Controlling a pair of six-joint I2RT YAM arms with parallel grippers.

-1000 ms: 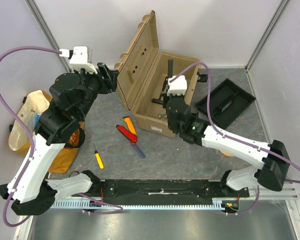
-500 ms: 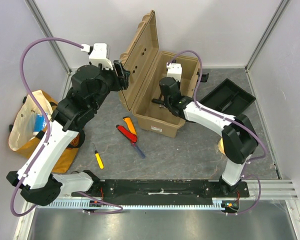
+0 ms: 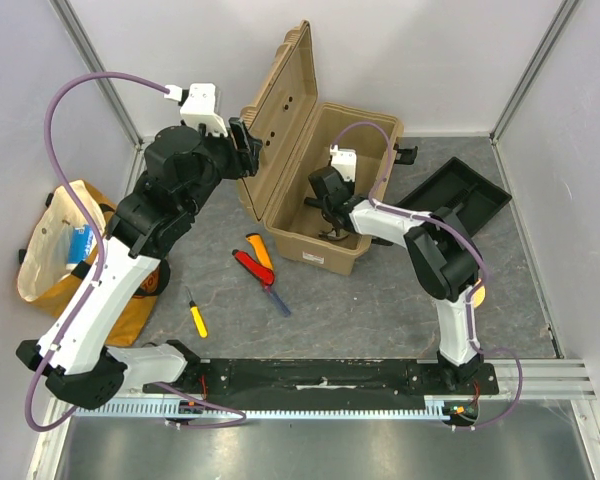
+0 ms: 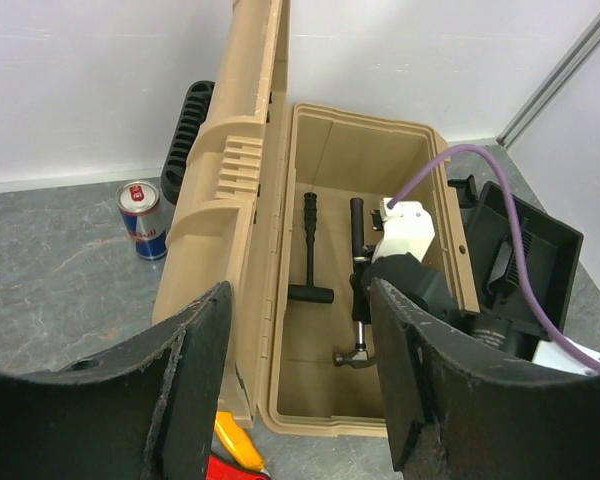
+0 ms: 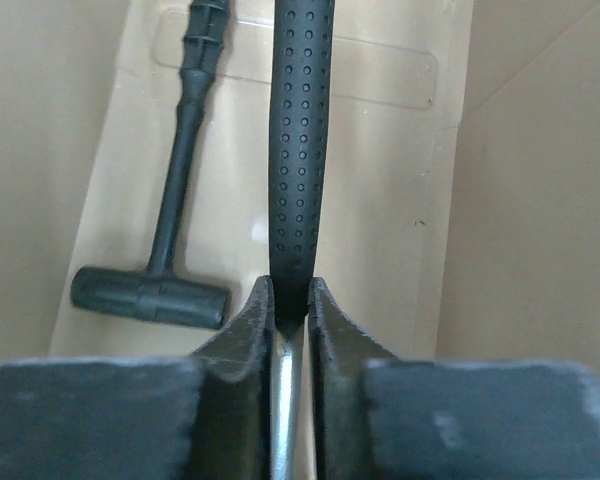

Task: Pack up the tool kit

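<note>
Top view: open toolbox [image 3: 355, 255] sits mid-tabletop [image 3: 380, 310], lid [image 3: 275, 110] standing up on its left side. Left end effector [image 3: 244, 150] hovers just beside the lid's outer face, jaws apart. Right end effector [image 3: 330, 220] is down inside the box. Black tray [image 3: 452, 205] lies out on the tabletop right of the box. Red knife [image 3: 247, 265] and an orange tool [image 3: 261, 250] lie touching in front of the box; yellow screwdriver [image 3: 196, 316] sits nearer the bases, apart. Bag [image 3: 55, 250] at far left. Left wrist view: its fingers [image 4: 195, 380] are spread wide, nothing between them, looking down over the box. Inside on the floor are a black mallet [image 4: 310, 250] and a hammer [image 4: 357, 225], side by side, handles pointing to the far wall; the right arm covers the hammer's middle, steel head showing below it. A can [image 4: 143, 220] stands behind the lid. Right wrist view: jaws narrow, one finger each side of the hammer where black grip meets steel shank; can't tell if the pads press it. Mallet lies to the left.
</note>
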